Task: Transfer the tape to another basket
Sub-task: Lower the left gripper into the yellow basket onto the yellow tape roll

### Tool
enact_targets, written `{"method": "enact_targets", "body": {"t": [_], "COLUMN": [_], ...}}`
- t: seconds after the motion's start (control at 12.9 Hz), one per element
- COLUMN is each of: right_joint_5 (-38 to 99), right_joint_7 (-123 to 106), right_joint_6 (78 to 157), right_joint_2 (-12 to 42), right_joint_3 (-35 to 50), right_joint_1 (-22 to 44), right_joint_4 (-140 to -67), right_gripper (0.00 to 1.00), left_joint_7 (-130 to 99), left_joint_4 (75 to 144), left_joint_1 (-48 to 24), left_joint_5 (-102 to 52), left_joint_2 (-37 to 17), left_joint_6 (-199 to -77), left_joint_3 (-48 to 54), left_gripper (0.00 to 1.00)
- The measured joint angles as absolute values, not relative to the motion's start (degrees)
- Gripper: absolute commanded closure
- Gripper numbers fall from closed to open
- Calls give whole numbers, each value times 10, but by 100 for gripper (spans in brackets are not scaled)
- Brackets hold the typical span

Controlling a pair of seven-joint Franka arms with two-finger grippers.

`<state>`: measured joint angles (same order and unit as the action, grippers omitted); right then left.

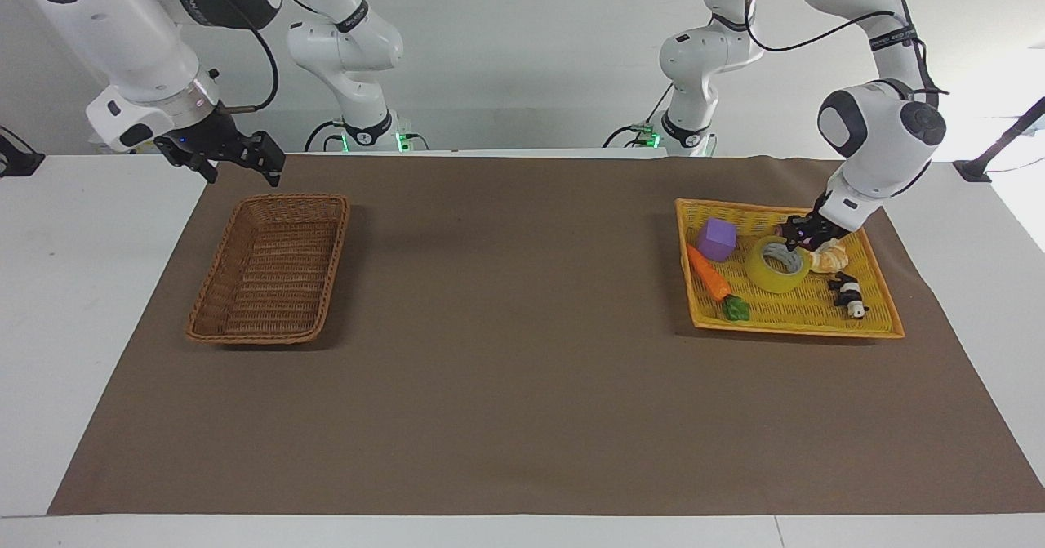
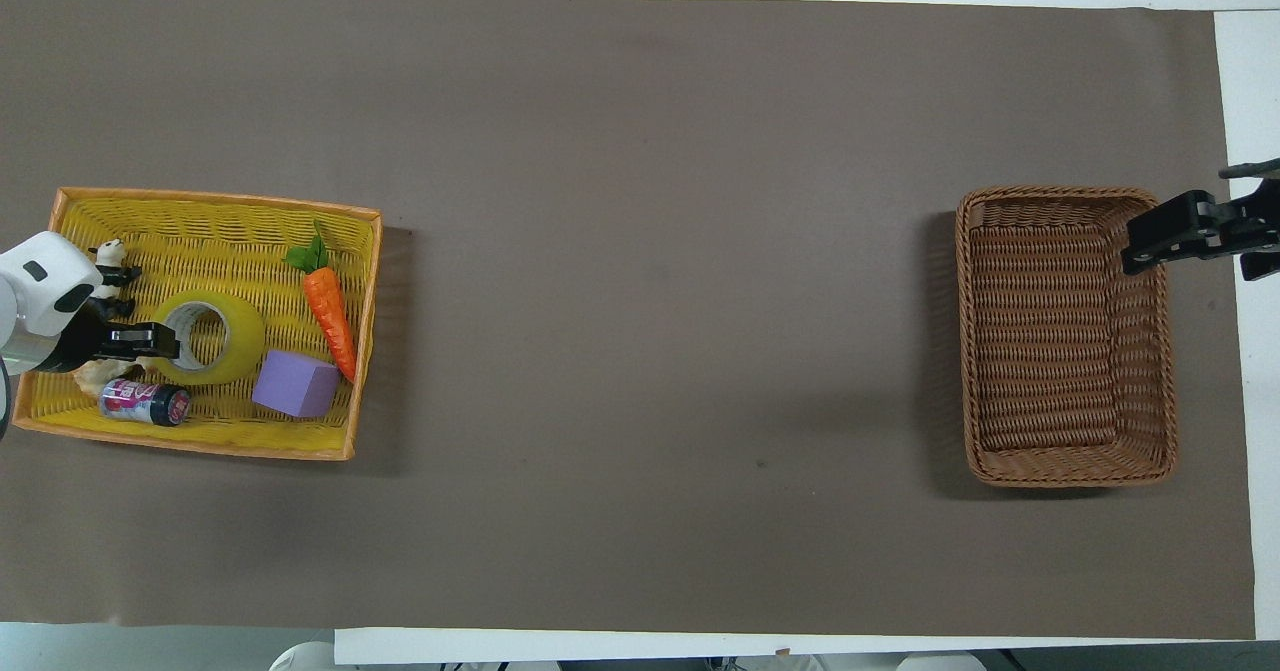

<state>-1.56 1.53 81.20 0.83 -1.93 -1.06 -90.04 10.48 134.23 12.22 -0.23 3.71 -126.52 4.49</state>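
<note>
The tape (image 1: 778,264) is a yellow roll lying flat in the bright yellow tray (image 1: 878,319) at the left arm's end of the table; it also shows in the overhead view (image 2: 212,339). My left gripper (image 1: 793,240) is low at the tape's rim on the side farther from the basket; it also shows in the overhead view (image 2: 160,336). The dark brown wicker basket (image 1: 269,266) stands empty at the right arm's end. My right gripper (image 1: 239,169) is open and empty, and waits in the air over the basket.
The yellow tray also holds a purple block (image 1: 717,239), a toy carrot (image 1: 709,274), a panda figure (image 1: 849,295), a small can (image 2: 143,402) and a pale bun (image 1: 829,256). A brown mat (image 1: 522,368) covers the table between tray and basket.
</note>
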Motion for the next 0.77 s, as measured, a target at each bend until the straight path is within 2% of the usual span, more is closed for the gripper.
{"method": "enact_targets", "body": {"t": [0.77], "right_joint_5": [-16], "right_joint_7": [15], "right_joint_6": [812], "right_joint_2": [8], "right_joint_3": [-19], "right_joint_1": [-11], "right_joint_4": [-900], "right_gripper": [0], "left_joint_7": [105], "left_joint_4": [1352], "left_joint_1": [122], "left_joint_5": [-2], "left_joint_2": [24], "left_joint_6": [-1287], "left_joint_3": [45], "left_gripper": [56]}}
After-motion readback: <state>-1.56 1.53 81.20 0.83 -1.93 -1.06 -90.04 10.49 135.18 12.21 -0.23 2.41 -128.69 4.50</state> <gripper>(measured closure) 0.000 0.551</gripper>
